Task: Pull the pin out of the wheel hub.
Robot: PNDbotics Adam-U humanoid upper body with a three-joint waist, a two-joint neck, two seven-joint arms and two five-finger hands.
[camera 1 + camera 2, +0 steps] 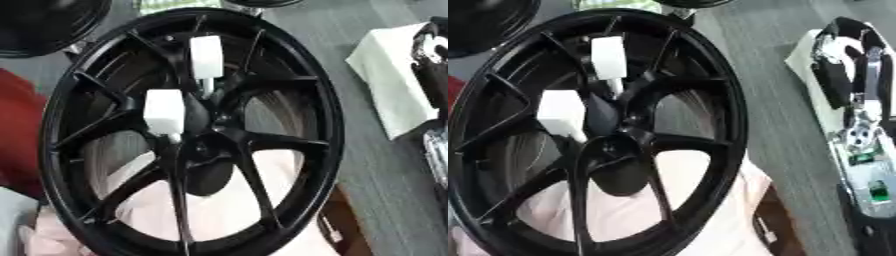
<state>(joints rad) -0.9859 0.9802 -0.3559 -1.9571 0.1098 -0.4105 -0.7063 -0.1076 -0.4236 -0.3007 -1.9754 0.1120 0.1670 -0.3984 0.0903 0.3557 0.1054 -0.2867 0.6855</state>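
Two white-handled pins stand out of the centre of a big black wheel hub [188, 132] that fills most of the view. One pin [206, 57] sits at about twelve o'clock from the hub's middle, its thin stem running down into the dark centre; the other pin [164, 112] sits at about ten o'clock, just beside the first but apart from it. No brand, label or writing can be read anywhere on the wheel or the pins. Only the robot's right hand [846, 65] shows, at two o'clock from the wheel, well apart from both pins, over a white cloth [389, 75]. It holds nothing, and its dark fingers look partly curled, though I cannot tell for sure. Pale pink material [210, 210] shows through the lower spokes. Another black rim [44, 22] is cut off at eleven o'clock.
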